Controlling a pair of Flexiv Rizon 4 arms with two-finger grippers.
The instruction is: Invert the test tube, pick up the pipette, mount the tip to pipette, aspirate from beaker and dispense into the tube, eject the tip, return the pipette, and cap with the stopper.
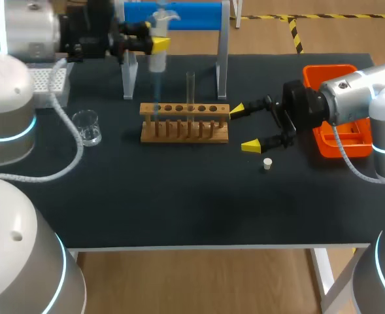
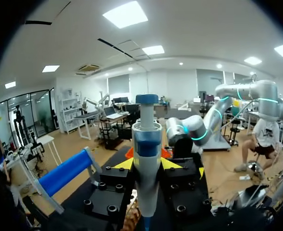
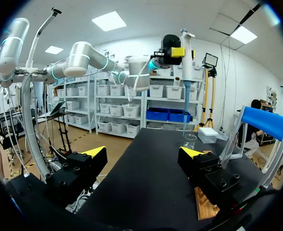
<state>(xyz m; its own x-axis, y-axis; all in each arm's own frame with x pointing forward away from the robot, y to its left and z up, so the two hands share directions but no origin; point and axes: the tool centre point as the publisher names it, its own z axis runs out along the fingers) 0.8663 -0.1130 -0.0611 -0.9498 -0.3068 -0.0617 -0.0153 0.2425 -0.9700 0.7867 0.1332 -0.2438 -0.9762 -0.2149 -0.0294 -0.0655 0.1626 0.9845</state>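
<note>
1. Pipette: white body with a blue plunger cap. It is upright and raised above the table, clamped in the left gripper. A slim, translucent blue tip is mounted and points down.
2. Test tube: clear glass, standing upright in a middle hole of the wooden rack.
3. Beaker: small, clear and upright, well apart from the rack on its left.
4. Stopper: small and white, on the table near the rack's right front corner.

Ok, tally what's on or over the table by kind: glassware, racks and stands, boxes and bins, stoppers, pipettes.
Glassware: 2, test tube and beaker
Racks and stands: 2, wooden rack and pipette stand
Boxes and bins: 2, tip box and orange bin
Stoppers: 1, white stopper
Pipettes: 1, the pipette in the left gripper
Total: 8
</note>
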